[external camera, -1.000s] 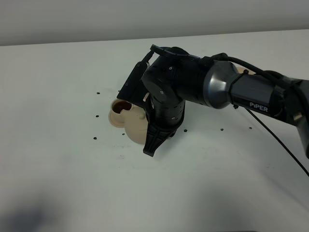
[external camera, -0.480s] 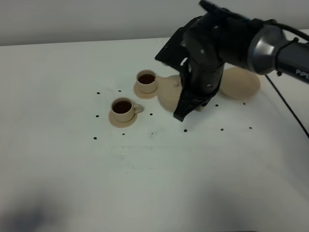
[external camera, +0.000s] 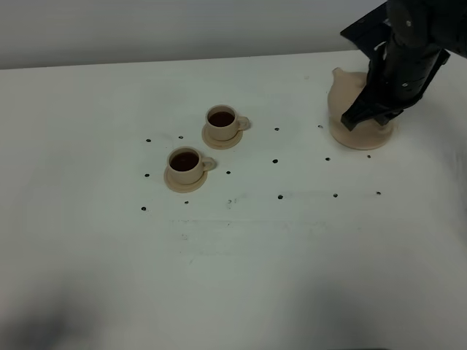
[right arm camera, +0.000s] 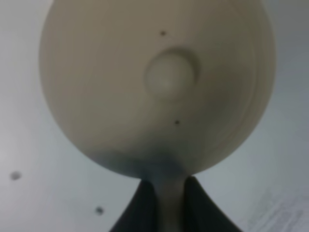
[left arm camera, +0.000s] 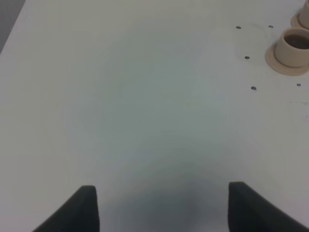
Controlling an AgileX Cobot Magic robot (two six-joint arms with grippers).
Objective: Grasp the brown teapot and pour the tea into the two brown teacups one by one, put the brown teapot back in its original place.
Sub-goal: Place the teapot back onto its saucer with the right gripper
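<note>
- Exterior high view: brown teapot [external camera: 344,98] at the far right of the white counter [external camera: 233,255], over the wide tan saucer [external camera: 361,137]; whether its base touches the saucer cannot be told. Spout faces left.
- The right arm [external camera: 408,51] comes in from the upper right corner and covers the teapot's right half; the right pincer itself is hidden behind the arm's body.
- Two brown teacups sit left of centre, each on a small saucer, both holding dark tea: far cup [external camera: 222,122], near cup [external camera: 185,162]. They are close together and well apart from the teapot.
- Left wrist view: left pincer [left arm camera: 161,205] with jaws spread wide, nothing between them, over bare counter. One teacup on its saucer [left arm camera: 292,50] near the frame edge.
- Right wrist view: right pincer [right arm camera: 165,203] clamped on the teapot's handle [right arm camera: 167,198]; domed lid with knob [right arm camera: 170,76] fills the frame.
</note>
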